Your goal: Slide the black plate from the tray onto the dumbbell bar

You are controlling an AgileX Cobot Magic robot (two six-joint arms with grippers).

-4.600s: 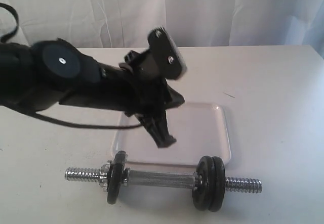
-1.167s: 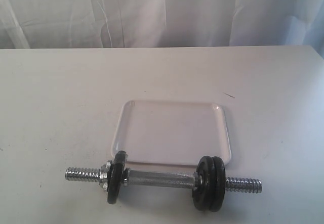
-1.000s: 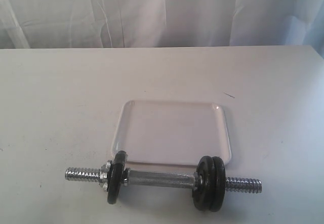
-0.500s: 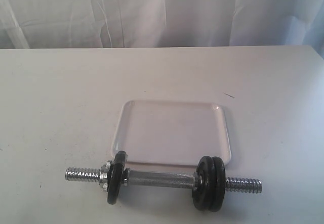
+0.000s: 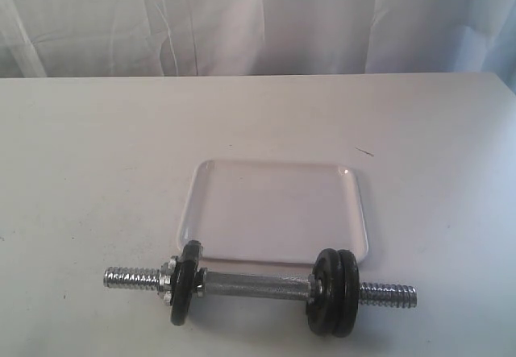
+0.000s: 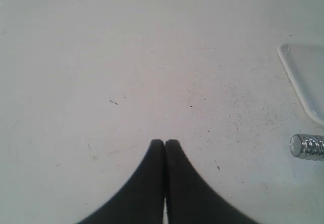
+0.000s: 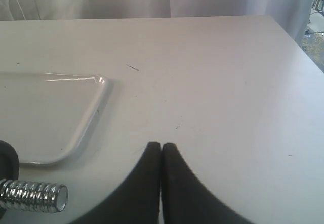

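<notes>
The dumbbell bar (image 5: 254, 284) lies along the table's front edge, chrome with threaded ends. It carries one black plate (image 5: 185, 283) on its left side and a thicker pair of black discs (image 5: 334, 291) on its right. Behind it sits the white tray (image 5: 274, 212), with nothing on it. Neither arm shows in the exterior view. My left gripper (image 6: 165, 142) is shut over bare table, the bar's left threaded end (image 6: 306, 146) off to its side. My right gripper (image 7: 161, 144) is shut too, near the tray's corner (image 7: 98, 90) and the bar's right end (image 7: 38, 194).
A white curtain (image 5: 258, 18) hangs behind the white table (image 5: 97, 155). A small dark mark (image 5: 364, 151) lies on the tabletop behind the tray. The table's right edge (image 7: 296, 39) shows in the right wrist view.
The left arm that hung over the tray 4.6 s ago has left the exterior view. Over the last second nothing on the table has moved.
</notes>
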